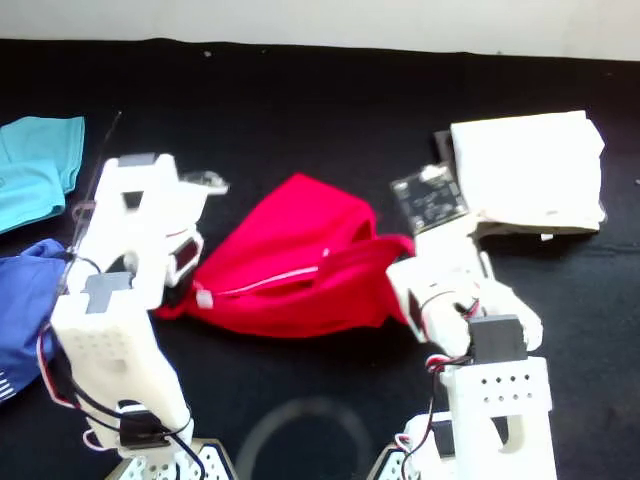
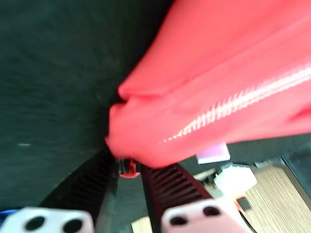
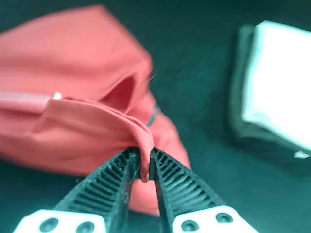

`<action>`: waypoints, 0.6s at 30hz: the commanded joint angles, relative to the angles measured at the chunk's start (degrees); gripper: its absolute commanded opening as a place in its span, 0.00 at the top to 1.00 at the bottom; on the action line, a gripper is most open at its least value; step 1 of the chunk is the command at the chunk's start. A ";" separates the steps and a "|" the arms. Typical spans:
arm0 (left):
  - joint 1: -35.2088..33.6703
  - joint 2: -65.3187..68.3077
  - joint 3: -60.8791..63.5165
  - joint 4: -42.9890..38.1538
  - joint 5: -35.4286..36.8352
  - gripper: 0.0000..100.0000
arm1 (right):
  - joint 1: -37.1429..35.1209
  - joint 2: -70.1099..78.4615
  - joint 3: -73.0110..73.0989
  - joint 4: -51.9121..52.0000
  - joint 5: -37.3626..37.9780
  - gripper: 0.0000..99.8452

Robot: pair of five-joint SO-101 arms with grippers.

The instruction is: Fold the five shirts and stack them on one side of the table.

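Two arms: one is set at each end of the red shirt (image 1: 300, 262).
Left jaws: closed to a narrow slit on a bunched corner of the red shirt; the fabric is pinched between the ribbed faces.
Right jaws: closed almost fully on a fold at the end of the red shirt nearest the white shirt (image 1: 528, 170); a thin ridge of cloth is held between them.
Red shirt: found mid-bench, rumpled, spanning between the two grips; a pale stripe is seen along it.
White shirt: folded, laid at the right side of the bench (image 1: 300, 90), apart from the red one.
Teal shirt (image 1: 38, 170): spread at the far left edge.
Blue shirt (image 1: 20, 300): bunched at the left edge, nearer the arm bases than the teal one, partly hidden by the left arm.
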 commanded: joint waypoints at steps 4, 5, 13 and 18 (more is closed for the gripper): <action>1.36 -12.00 -16.57 9.41 7.47 0.99 | 6.29 6.29 -7.34 -5.14 1.58 0.99; 1.54 -13.49 -18.42 10.11 8.70 0.99 | 6.90 8.48 -10.33 -4.79 2.55 0.99; 1.71 -24.48 -30.29 10.73 17.23 0.99 | 8.48 25.80 -46.64 4.97 5.54 0.99; 1.71 -29.32 -37.76 10.73 18.99 0.99 | 8.57 35.82 -69.49 11.21 5.54 0.99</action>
